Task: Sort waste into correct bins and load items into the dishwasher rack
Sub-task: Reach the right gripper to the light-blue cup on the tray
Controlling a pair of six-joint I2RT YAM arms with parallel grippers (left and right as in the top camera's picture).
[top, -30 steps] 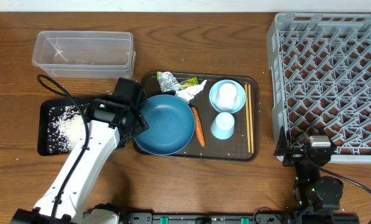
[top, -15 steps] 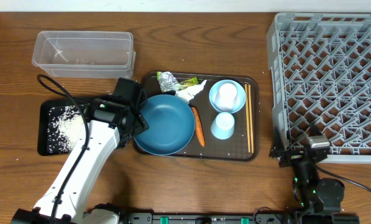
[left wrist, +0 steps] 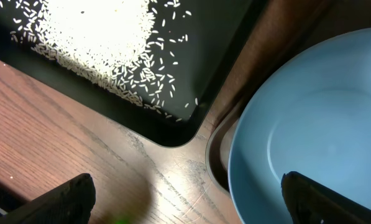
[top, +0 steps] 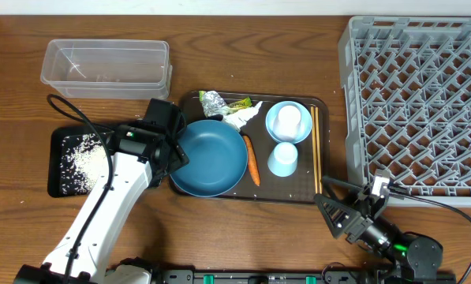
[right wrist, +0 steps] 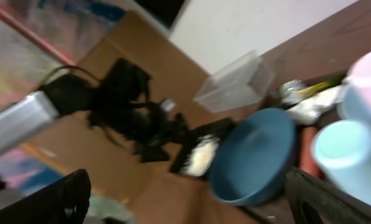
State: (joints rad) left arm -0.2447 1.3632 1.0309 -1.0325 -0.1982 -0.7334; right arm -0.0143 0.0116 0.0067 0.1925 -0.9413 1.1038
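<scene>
The dark-blue bowl (top: 211, 158) sits on the brown tray beside the carrot (top: 252, 160), the cup (top: 283, 159), the small pale-blue bowl (top: 289, 121) and the chopsticks (top: 315, 150). Foil (top: 212, 102), wrapper (top: 237, 103) and tissue (top: 237, 117) lie at the tray's back. Rice (top: 84, 158) lies in the black bin (top: 58, 180); the clear bin (top: 105, 63) stands behind it. My left gripper (top: 174, 151) is open over the big bowl's left rim (left wrist: 247, 155), one finger (left wrist: 73, 198) above the table. My right gripper (top: 322, 191) is open and empty near the tray's front right corner, facing left.
The grey dishwasher rack (top: 420, 102) fills the right side, its front-left corner just behind my right gripper. The brown serving tray (top: 251, 195) holds the dishes. My left arm (top: 101, 213) slants across the front left. The right wrist view is blurred; the bowl (right wrist: 253, 155) shows in it.
My right gripper has swung from the rack's front-left corner to point left toward the brown tray. The left arm and all objects have not moved.
</scene>
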